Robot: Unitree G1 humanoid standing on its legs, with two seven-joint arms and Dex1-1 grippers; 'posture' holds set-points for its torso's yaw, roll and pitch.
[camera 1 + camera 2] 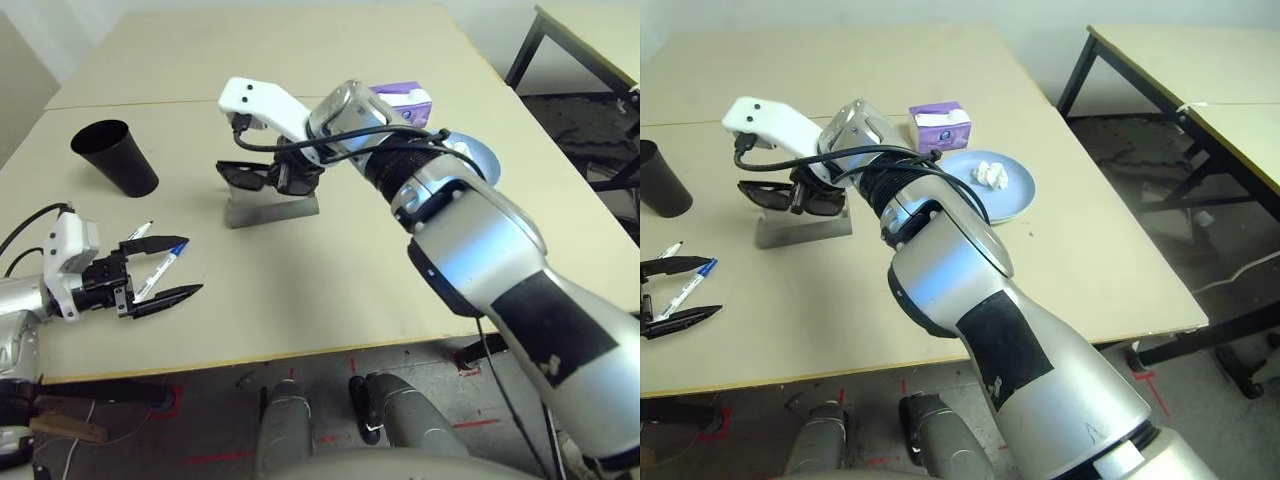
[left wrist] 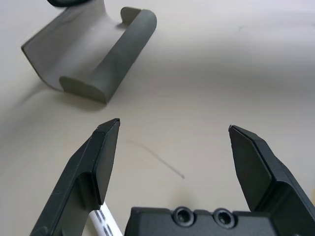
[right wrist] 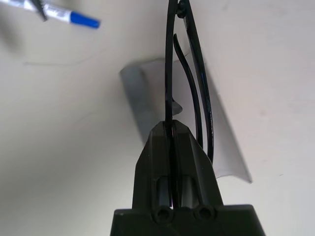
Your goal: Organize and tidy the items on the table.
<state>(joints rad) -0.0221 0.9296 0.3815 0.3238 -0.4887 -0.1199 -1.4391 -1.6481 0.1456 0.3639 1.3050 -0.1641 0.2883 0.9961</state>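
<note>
- The right gripper [image 3: 172,129] is pinched tight on the black sunglasses [image 1: 262,177], clamping the frame between its fingers and holding them just above the grey glasses case [image 1: 270,208].
- The case lies open and empty on the table [image 1: 330,290], near its middle.
- The left gripper [image 1: 165,268] hovers low at the table's near left edge, its fingers spread wide with nothing between them.
- Two white pens lie beneath and beside it: the blue-capped pen [image 1: 164,262] and the black-capped pen [image 1: 139,231].
- The black cup [image 1: 116,156] stands upright at the far left.
- The blue plate [image 1: 1012,190] holds the white tissue wad [image 1: 990,173], just beside the tissue box [image 1: 940,125].
</note>
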